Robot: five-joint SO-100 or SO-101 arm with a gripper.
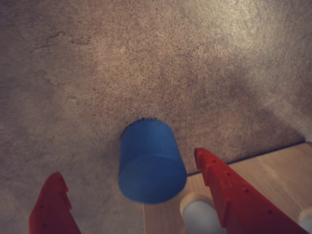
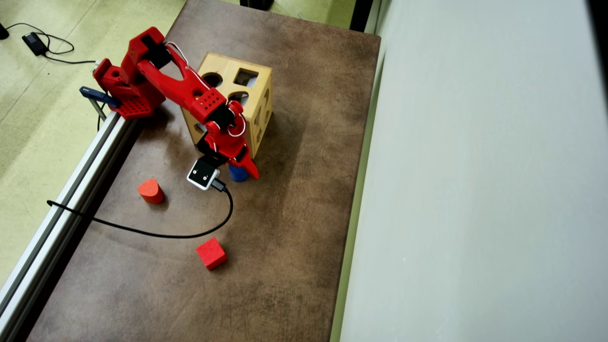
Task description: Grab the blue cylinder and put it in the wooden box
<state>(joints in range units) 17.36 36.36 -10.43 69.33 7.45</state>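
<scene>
Wrist view: blue cylinder [image 1: 151,163] stands upright on the brown worktop [image 1: 146,58], flat round top facing the camera. The hand [image 1: 131,170] sits over it with its two red fingers [image 1: 234,195] spread apart, one at lower left, one at lower right; the cylinder lies between them, touching neither as far as the view shows. A corner of the wooden box [image 1: 278,168] shows at lower right, just beside the cylinder, with pale round shapes at the bottom edge that I cannot identify. Overhead view: red arm [image 2: 180,88] reaches from its mount at the worktop's [image 2: 294,213] left edge across the wooden box [image 2: 259,102], a light-wood cube with round and square cut-outs. The hand [image 2: 240,168] points down just in front of the box; the blue cylinder [image 2: 237,175] is partly hidden beneath it, on the worktop close to the box's base. A red-orange rounded block [image 2: 150,191] sits to the left, a red cube [image 2: 211,253] nearer the bottom, both well apart from the cylinder. A black cable [image 2: 156,232] curves across the worktop from the wrist camera [image 2: 203,174].
</scene>
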